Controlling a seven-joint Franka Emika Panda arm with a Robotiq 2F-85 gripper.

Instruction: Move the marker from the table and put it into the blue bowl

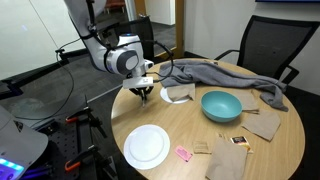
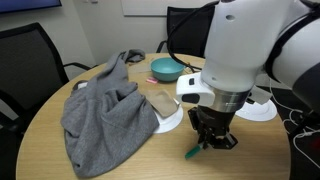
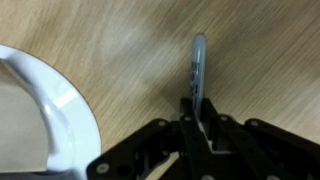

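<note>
My gripper [image 2: 212, 142] hangs low over the round wooden table [image 2: 40, 150], with its fingers shut on the green marker [image 2: 194, 153]. The wrist view shows the marker [image 3: 198, 70] sticking out from between the closed jaws [image 3: 197, 128] over the wood. I cannot tell if its tip touches the table. In an exterior view the gripper [image 1: 146, 93] hides the marker. The teal-blue bowl [image 1: 221, 105] sits empty past the gripper and also shows far back in an exterior view [image 2: 166, 69].
A small white saucer [image 3: 60, 110] with a tan object [image 1: 180, 93] lies beside the gripper. A grey cloth [image 2: 100, 110] is heaped near the bowl. A white plate [image 1: 147, 146], brown paper pieces [image 1: 228, 158] and a pink item [image 1: 184, 152] lie near the table's edge.
</note>
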